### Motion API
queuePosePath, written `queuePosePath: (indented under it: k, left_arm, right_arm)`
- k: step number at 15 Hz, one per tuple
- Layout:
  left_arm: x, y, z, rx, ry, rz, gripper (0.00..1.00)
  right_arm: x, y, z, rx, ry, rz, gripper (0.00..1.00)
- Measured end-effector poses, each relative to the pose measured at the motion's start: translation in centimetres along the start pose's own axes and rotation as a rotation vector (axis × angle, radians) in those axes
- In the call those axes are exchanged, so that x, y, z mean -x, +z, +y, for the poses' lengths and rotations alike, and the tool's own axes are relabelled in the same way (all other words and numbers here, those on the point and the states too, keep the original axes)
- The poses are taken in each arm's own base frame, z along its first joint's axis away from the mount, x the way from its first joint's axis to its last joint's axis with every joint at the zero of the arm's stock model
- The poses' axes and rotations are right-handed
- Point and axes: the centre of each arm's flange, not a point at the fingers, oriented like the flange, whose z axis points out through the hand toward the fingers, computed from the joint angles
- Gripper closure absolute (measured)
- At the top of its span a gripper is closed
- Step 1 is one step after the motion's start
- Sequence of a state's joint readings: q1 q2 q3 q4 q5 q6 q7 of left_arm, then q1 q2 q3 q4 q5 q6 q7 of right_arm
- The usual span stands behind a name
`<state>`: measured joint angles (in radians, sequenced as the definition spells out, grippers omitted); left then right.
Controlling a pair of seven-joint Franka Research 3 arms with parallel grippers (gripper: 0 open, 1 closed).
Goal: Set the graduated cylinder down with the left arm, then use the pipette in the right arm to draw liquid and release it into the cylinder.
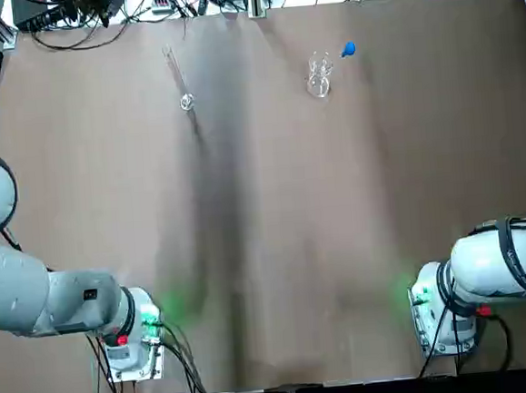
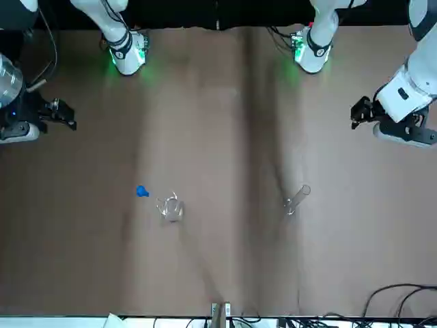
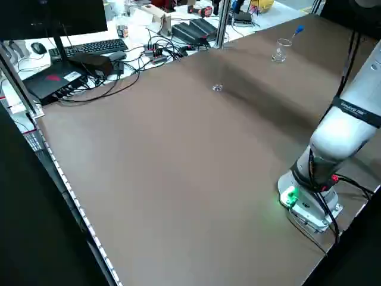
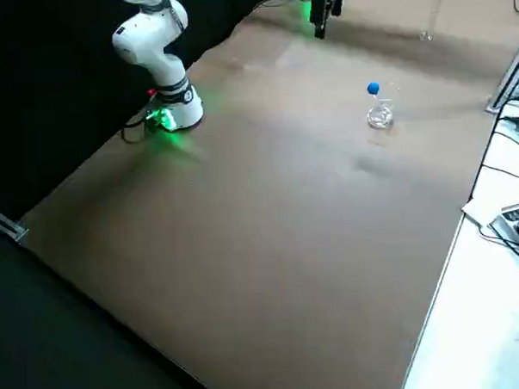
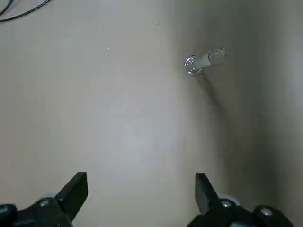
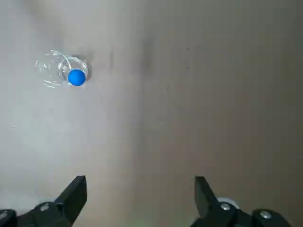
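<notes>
Two end effectors spread wide, empty; slim glass graduated cylinder (image 1: 180, 78) upright; blue-bulbed pipette (image 1: 347, 51) in beaker (image 1: 319, 75).

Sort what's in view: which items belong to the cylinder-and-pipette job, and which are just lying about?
Job items:
- cylinder, standing on the table
- pipette, blue bulb up, resting in the beaker
- beaker
- left gripper, open, empty
- right gripper, open, empty

Lying about, beyond the table edge:
- keyboard
- mouse
- cables
</notes>
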<state>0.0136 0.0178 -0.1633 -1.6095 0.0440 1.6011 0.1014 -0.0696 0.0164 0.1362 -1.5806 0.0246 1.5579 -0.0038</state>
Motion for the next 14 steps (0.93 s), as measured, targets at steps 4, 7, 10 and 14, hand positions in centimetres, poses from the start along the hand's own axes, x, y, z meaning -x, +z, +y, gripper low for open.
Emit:
queuePosePath:
  k: [4, 7, 10, 14]
  left_arm:
    - [0.0, 0.1, -0.1, 0.0, 0.002, -0.002, 0.0]
    - [-0.6, 1.0, -0.1, 0.006, 0.0, -0.014, 0.0]
    - [-1.6, 2.3, -0.7, 0.012, 0.008, -0.018, 0.0]
    - [-3.4, 5.2, -4.1, 0.027, 0.166, 0.007, 0.0]
  right_arm:
    - [0.0, -0.1, 1.1, -0.036, 0.026, 0.004, 0.0]
    - [-0.4, 0.2, 1.0, -0.047, 0.021, 0.012, 0.0]
    - [-1.2, 1.2, -0.8, -0.053, -0.012, 0.014, 0.0]
    - [-1.8, 2.7, -1.2, -0.085, -0.056, -0.011, 0.0]
